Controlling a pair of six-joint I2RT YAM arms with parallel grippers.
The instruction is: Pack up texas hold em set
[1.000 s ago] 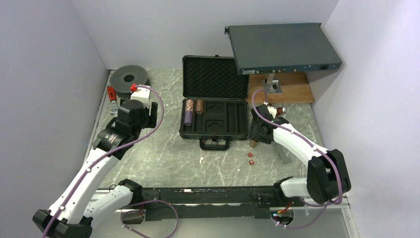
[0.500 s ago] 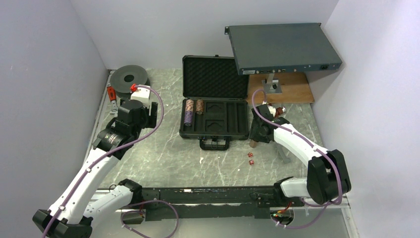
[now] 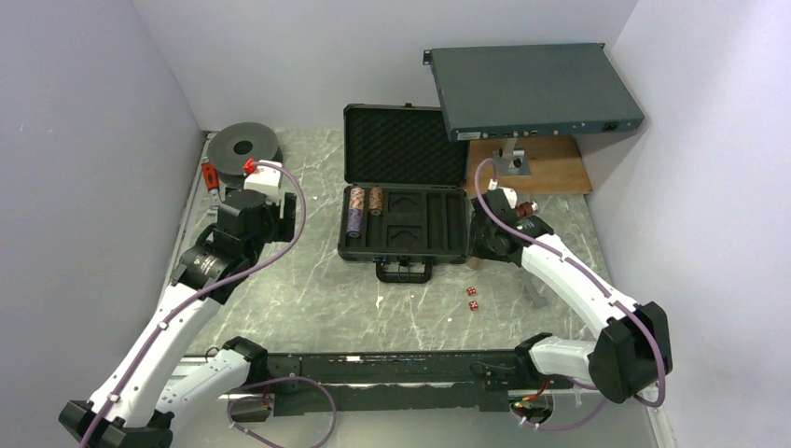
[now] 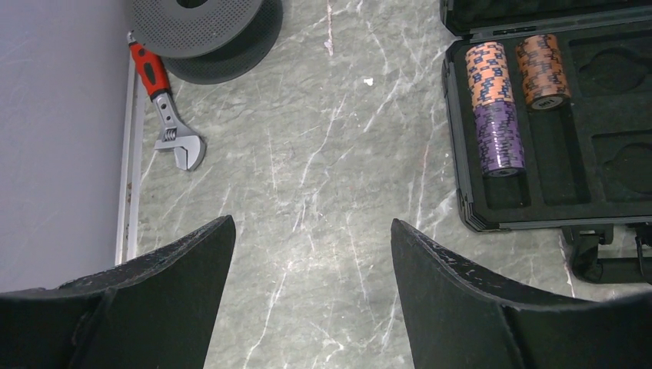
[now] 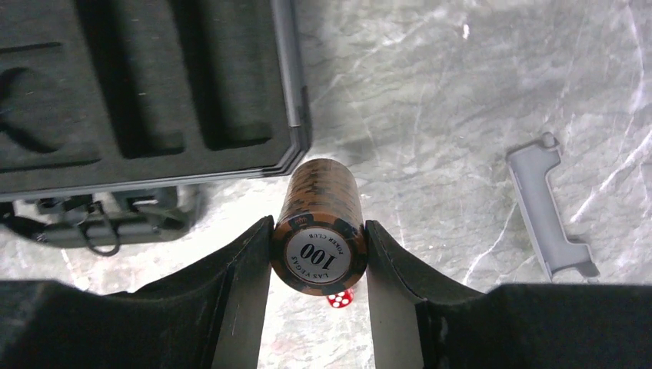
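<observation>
The black briefcase (image 3: pixel 408 245) lies open mid-table, foam lid (image 3: pixel 406 145) raised. Its slotted tray (image 4: pixel 592 177) holds two brown chip stacks (image 4: pixel 542 71) and a purple stack (image 4: pixel 500 138) in the left slots. My right gripper (image 5: pixel 317 254) is shut on another brown chip stack (image 5: pixel 319 204), held at a steep tilt just off the case's near right corner (image 3: pixel 476 261). Two small red dice (image 3: pixel 472 299) lie on the table below it; one die (image 5: pixel 340 298) shows under the stack. My left gripper (image 4: pixel 311 231) hangs open and empty over bare table left of the case.
A large grey metal rack box (image 3: pixel 536 89) overhangs the case's far right corner, with a wooden board (image 3: pixel 550 168) under it. A dark round spool (image 3: pixel 244 145) and a red-handled wrench (image 4: pixel 165 115) sit far left. A grey plastic bracket (image 5: pixel 550 207) lies right of the right gripper.
My right gripper has closed on the brown chip stack and drawn slightly up and away from the near edge, its elbow swinging right. The left arm has barely shifted.
</observation>
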